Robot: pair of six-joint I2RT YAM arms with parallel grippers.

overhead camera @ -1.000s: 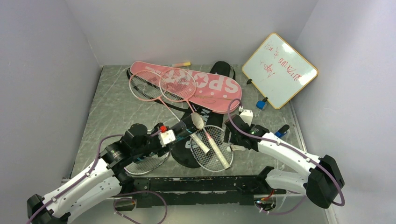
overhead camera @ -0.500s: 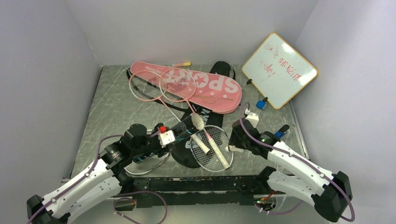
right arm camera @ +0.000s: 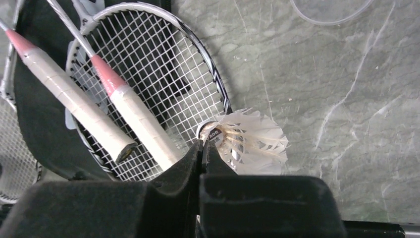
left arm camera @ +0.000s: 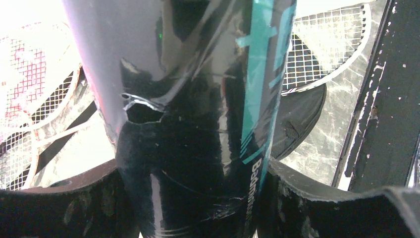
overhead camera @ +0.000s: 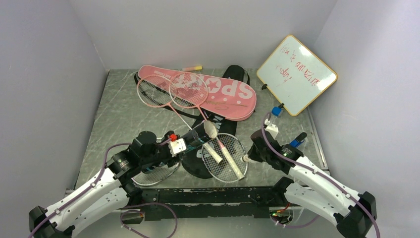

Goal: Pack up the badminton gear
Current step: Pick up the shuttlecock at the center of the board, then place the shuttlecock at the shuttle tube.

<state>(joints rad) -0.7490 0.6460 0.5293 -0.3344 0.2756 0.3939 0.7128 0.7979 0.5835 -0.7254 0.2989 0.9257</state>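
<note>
A dark tube (left arm camera: 188, 99) fills the left wrist view, and my left gripper (left arm camera: 193, 198) is shut on it, a finger on each side. From above, the tube (overhead camera: 192, 138) slants over the black racket cover (overhead camera: 198, 166). My right gripper (right arm camera: 202, 148) is shut, its tips pressed together. A white feather shuttlecock (right arm camera: 250, 141) lies right at those tips, beside the rim of the white-framed racket (right arm camera: 148, 64); I cannot tell whether a feather is pinched. Two pink-framed rackets (overhead camera: 188, 89) rest on the pink "SPORT" cover (overhead camera: 233, 94).
A wood-framed whiteboard (overhead camera: 296, 74) leans in the back right corner, a blue clip (overhead camera: 277, 111) at its foot. A small marker (overhead camera: 192, 68) lies by the back wall. Another white racket head (overhead camera: 153, 173) shows under my left arm. Two taped handles (right arm camera: 74, 94) cross the white racket.
My right gripper has closed from wide open and has moved only a little, still at the rim of the racket head. The shuttlecock now shows at its tips. The left arm has not moved.
</note>
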